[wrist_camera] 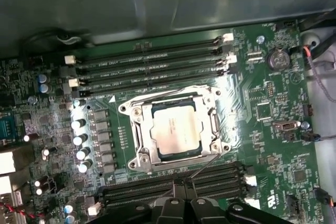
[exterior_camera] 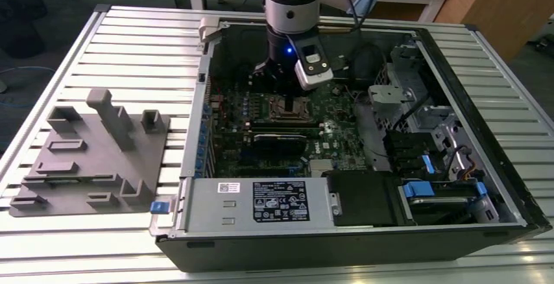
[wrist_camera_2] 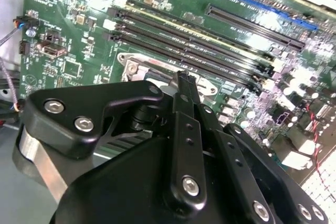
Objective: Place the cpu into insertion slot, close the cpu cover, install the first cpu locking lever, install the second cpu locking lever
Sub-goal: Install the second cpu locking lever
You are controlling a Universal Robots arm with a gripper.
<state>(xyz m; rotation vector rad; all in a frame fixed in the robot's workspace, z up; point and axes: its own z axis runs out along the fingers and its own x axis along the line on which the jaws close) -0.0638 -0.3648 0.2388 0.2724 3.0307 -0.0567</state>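
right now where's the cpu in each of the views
Exterior view: the cpu sits in the insertion slot amid the green board, just under the gripper.
First wrist view: the cpu lies mid-picture inside the cpu cover.
Second wrist view: I cannot make it out; the gripper stands in front of the socket.
Shared landmark: the long black memory slots beside the socket.

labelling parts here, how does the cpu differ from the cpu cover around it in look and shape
In the first wrist view, the cpu is a solid, pale, matte square, while the cpu cover is a shinier frame with a square window. The cpu sits inside that window; the cpu cover surrounds it as a border. The cpu carries faint print; the cpu cover looks bare. Both are silvery metal, lie flat on the green board, and share one outline.
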